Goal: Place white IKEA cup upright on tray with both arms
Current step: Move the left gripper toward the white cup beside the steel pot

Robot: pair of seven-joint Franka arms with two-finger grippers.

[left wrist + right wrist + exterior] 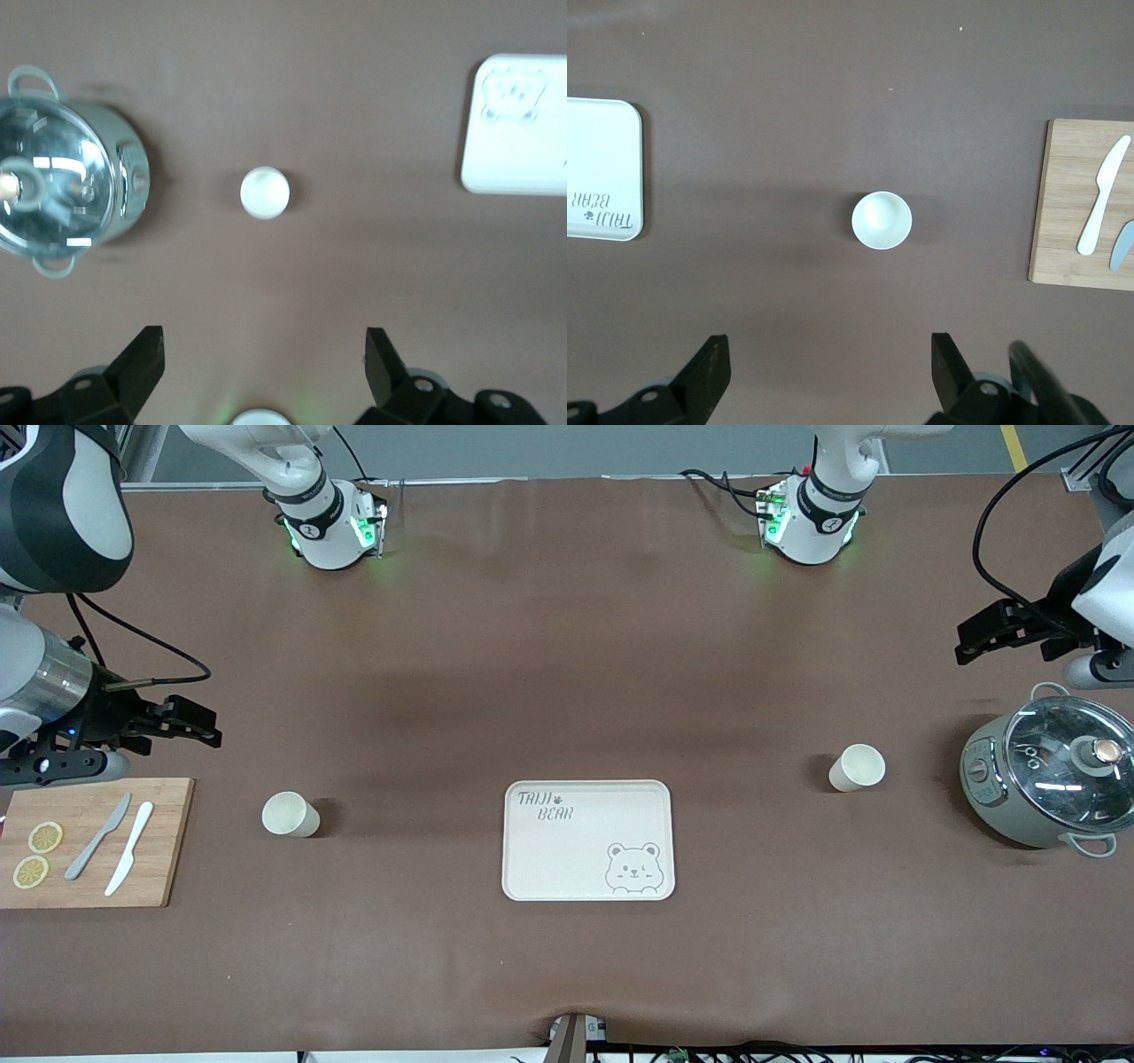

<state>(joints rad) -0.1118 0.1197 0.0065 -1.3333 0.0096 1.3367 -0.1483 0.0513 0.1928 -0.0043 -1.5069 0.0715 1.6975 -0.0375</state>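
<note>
Two white cups stand upright on the brown table, one on each side of the tray. One cup (290, 814) (881, 220) is toward the right arm's end, the other cup (857, 767) (264, 192) toward the left arm's end. The cream tray (567, 859) (523, 133) (602, 150) with "TAIJI BEAR" lettering lies between them with nothing on it. My right gripper (208, 726) (830, 345) hangs open and empty by the cutting board, apart from its cup. My left gripper (970, 642) (264, 341) hangs open and empty by the pot, apart from the other cup.
A wooden cutting board (168, 841) (1067, 204) holds two lemon slices (37, 855), a grey knife (97, 837) and a white knife (129, 849) at the right arm's end. A grey pot with a glass lid (1054, 779) (62, 190) stands at the left arm's end.
</note>
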